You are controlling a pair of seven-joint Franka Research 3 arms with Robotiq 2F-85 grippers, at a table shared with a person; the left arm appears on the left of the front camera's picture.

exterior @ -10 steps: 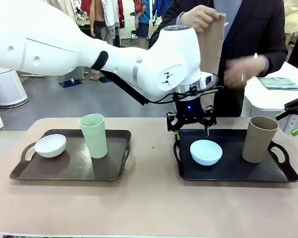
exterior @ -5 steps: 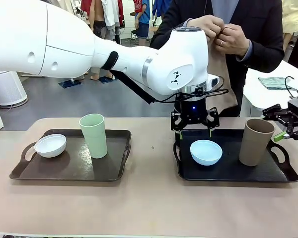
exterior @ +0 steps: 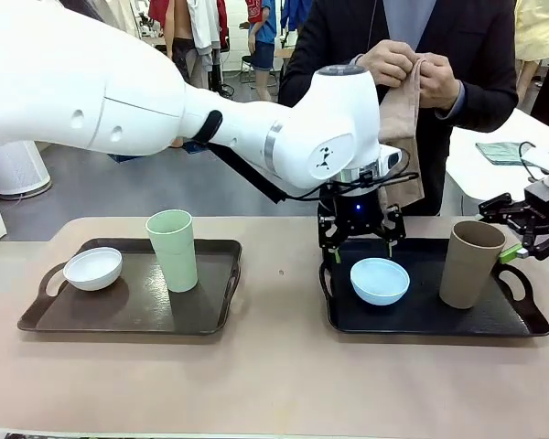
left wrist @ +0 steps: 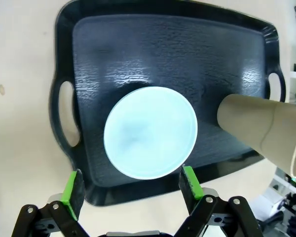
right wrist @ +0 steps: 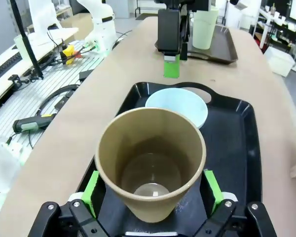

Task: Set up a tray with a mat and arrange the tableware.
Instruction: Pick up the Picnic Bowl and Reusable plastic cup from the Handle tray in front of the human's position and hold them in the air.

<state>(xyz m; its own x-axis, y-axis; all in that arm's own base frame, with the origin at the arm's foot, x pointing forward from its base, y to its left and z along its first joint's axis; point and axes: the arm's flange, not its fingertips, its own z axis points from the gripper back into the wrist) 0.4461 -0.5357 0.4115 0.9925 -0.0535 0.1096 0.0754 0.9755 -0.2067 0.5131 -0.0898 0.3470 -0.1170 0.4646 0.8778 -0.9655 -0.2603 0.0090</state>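
Smooth grey floor (exterior: pixel 146 187) beyond; white ribbed cylindrical unit (exterior: pixel 16 169) far left, rounded white table (exterior: pixel 494 183) far right.

L arm (exterior: pixel 119 101) stretched across middle, L gripper (exterior: pixel 358 249) pointing down (jaws wide), R gripper (right wrist: pixel 152 190) level, jaws wide

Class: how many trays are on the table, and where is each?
2. One brown tray lies at the robot's left; one black tray lies at its right. None seems hidden.

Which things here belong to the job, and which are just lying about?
Job: white round bowl, light-blue round bowl, pale-green tall cup, tan tall cup, brown tray, black tray, person's tan mat.
Lying about: folded green cloth, white side table.
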